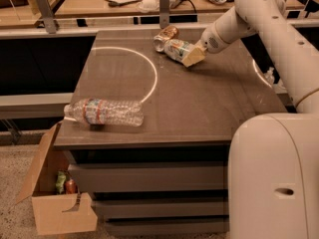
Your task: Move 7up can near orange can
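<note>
The 7up can (174, 49), pale with a green band, lies on its side at the far middle of the dark table (199, 103). The orange can (165, 36), copper-orange with a silver end, lies on its side just behind it and to its left; the two cans are touching or nearly so. My gripper (192, 57) reaches in from the right and is opening at the 7up can's right end. Its tan fingers (195, 57) cover that end.
A clear plastic bottle (105, 112) lies on its side near the table's front left edge. A white ring (148, 68) is marked on the tabletop. An open cardboard box (55, 203) stands on the floor at the left. My white base (274, 178) fills the front right.
</note>
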Robot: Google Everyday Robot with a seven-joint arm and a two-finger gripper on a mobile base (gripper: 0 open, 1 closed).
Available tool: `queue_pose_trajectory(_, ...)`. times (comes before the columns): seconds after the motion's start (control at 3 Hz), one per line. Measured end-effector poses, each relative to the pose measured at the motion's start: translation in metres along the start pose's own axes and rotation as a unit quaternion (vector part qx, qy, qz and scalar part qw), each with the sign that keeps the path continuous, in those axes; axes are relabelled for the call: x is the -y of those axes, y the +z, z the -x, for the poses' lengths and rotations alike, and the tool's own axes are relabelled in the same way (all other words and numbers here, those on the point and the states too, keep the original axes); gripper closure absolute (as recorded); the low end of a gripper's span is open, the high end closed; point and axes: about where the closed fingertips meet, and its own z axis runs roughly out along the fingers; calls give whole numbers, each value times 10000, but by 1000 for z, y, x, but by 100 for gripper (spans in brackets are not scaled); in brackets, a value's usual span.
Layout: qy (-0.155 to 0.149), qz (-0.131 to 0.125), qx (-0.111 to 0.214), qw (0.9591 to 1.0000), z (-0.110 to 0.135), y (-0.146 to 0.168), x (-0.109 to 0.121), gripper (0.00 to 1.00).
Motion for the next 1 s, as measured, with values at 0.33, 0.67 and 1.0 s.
queue_pose_trajectory(0.33, 3, 5, -2, 10000, 0, 1, 1, 12)
queue_pose_trajectory(0.67, 48, -59, -22, 10000, -9, -8, 6, 0)
queue_pose_trajectory(1.0, 73, -118, 65, 9999, -18, -27, 8, 0)
